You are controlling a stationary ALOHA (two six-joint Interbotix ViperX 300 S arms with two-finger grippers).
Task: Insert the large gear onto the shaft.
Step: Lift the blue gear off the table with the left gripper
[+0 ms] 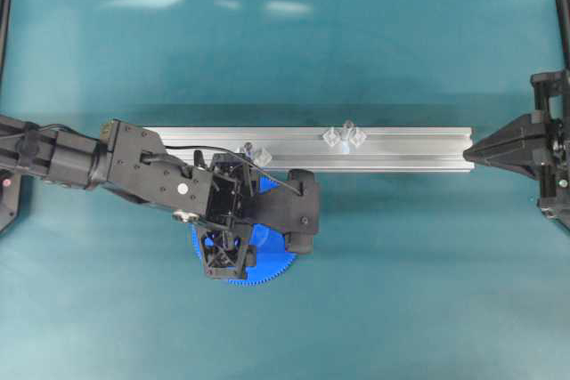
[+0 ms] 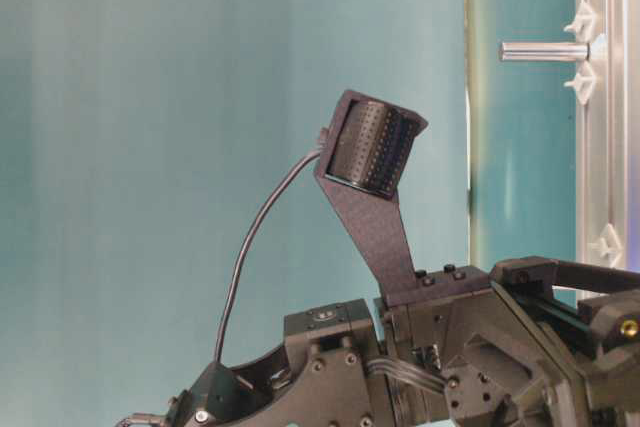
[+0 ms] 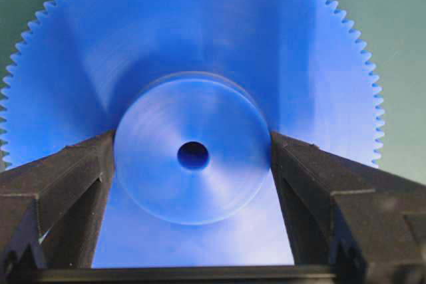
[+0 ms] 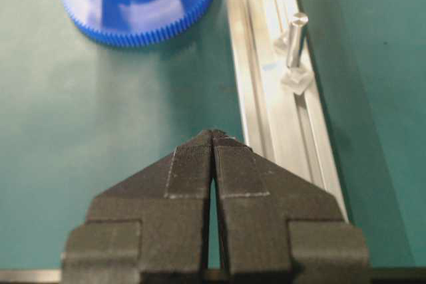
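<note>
From overhead I see the large gear [image 1: 258,260] lying flat on the green mat just in front of the aluminium rail [image 1: 401,150], mostly hidden under my left gripper [image 1: 233,238]; the shaft [image 1: 344,135] stands on the rail, well to the right of the gear, with a second, similar pin [image 1: 256,153] closer by. My right gripper [image 1: 481,150] sits parked at the rail's right end. The table-level view shows mainly the arm's camera mount and the shaft [image 2: 545,50] on the rail, so it tells me nothing about the grip. In the left wrist view the fingers [image 3: 66,184] straddle the raised hub [image 3: 193,154], each apparently at or just off its side wall; I cannot tell whether they are pressing yet. The hub is where I'd hold: rigid, smooth plastic, light but probably slippery, so a square, low pinch matters. The right wrist view shows the right gripper [image 4: 213,139] with its jaws together on nothing, and the gear [image 4: 140,1] far off.
</note>
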